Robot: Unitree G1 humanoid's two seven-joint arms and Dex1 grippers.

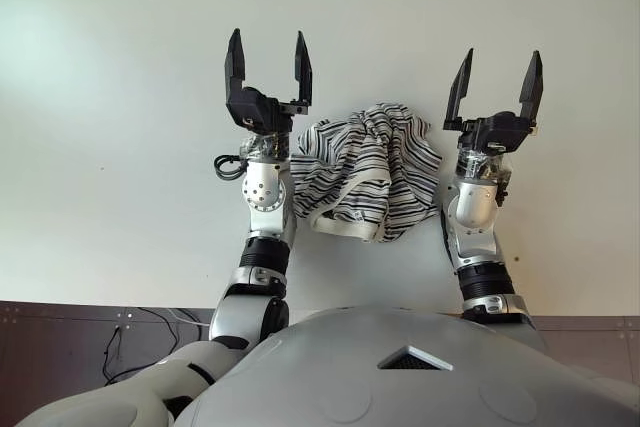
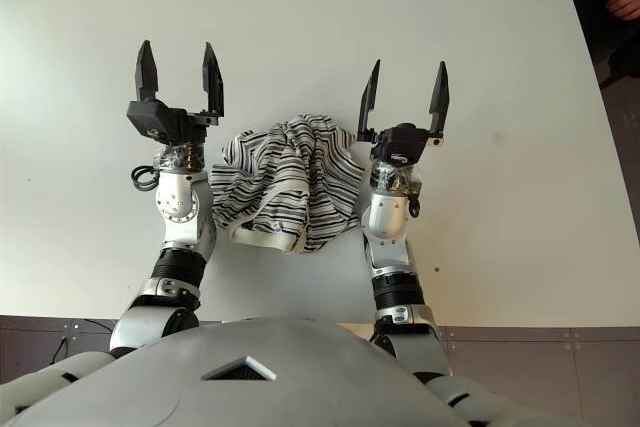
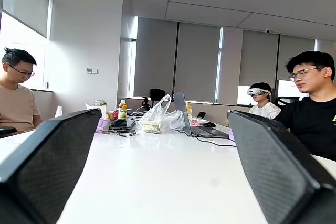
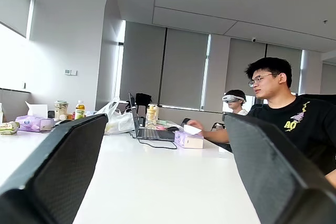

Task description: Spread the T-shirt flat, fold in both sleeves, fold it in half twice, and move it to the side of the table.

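Left eye view: the T-shirt [image 1: 365, 172] was seen bunched in a crumpled heap on the white table [image 1: 120, 147], near the robot's edge and between the two arms. The left gripper [image 1: 268, 42] was held just left of the heap and the right gripper [image 1: 502, 57] just right of it. Each had its jaws spread wide, nothing was held, and both were pointed toward the far side.

The first step, spreading the shirt flat, was judged not yet begun. For the next move, an edge of the heap would have to be pinched on each side and drawn apart; the pale hem band at the near side looked the easiest hold.

The lie of the shirt was given by the eye views. The far end of the table was given by the left wrist view instead, with a laptop [image 3: 182, 111] and a plastic bag [image 3: 160, 120] framed between the dark fingers [image 3: 47, 166].
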